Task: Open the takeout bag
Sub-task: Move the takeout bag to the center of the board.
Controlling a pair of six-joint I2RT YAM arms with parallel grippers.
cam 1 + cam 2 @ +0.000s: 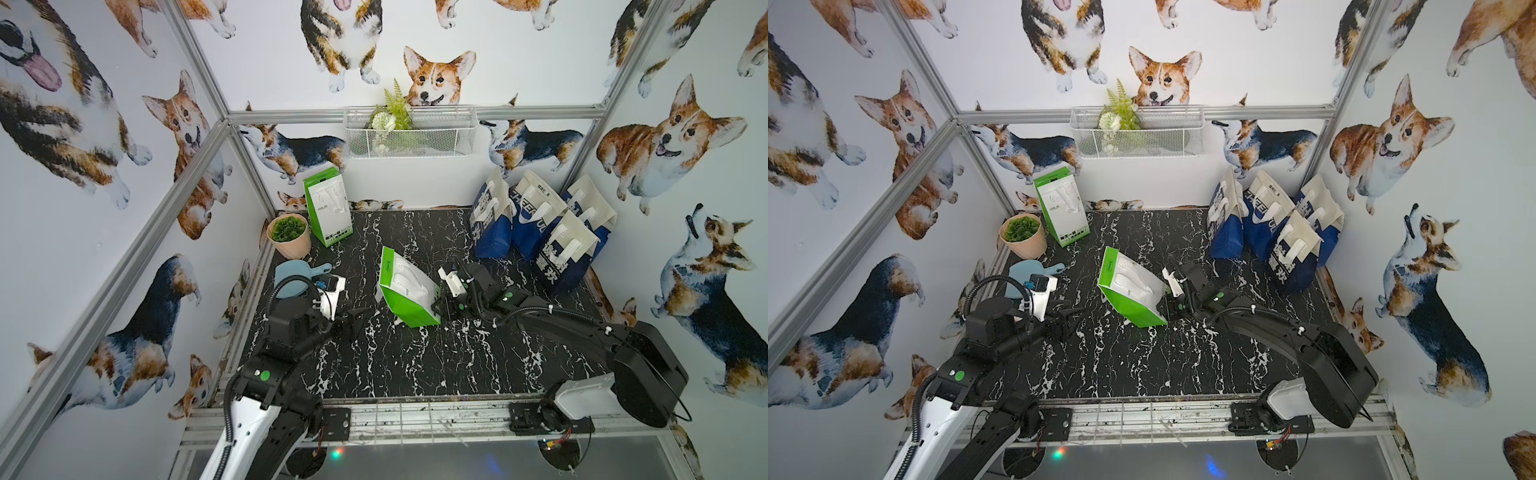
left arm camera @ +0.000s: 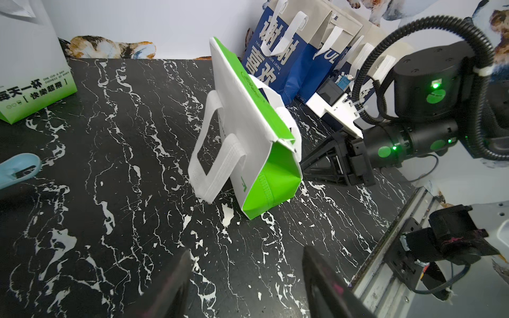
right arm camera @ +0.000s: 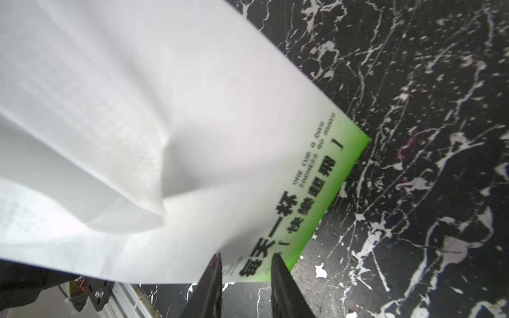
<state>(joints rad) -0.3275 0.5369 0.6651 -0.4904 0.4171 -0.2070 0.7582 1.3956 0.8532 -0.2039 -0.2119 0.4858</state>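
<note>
Bag on a lean! The green-and-white takeout bag (image 1: 405, 286) sits mid-bench, tipped on its base, and its mouth looks flat shut. Right gripper (image 3: 246, 254) has narrow jaws at the green side fold; pinching or only touching, I cannot tell. Left gripper (image 2: 246, 251) hangs spread wide, well apart, facing the white handles (image 2: 214, 154). Danger: with a slack hold that light bag could flop over, or slide if the left pulls.

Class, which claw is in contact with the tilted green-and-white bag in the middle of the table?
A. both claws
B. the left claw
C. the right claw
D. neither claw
C: the right claw grips the green-and-white bag at its side, while the left claw is open and apart from it.
</note>
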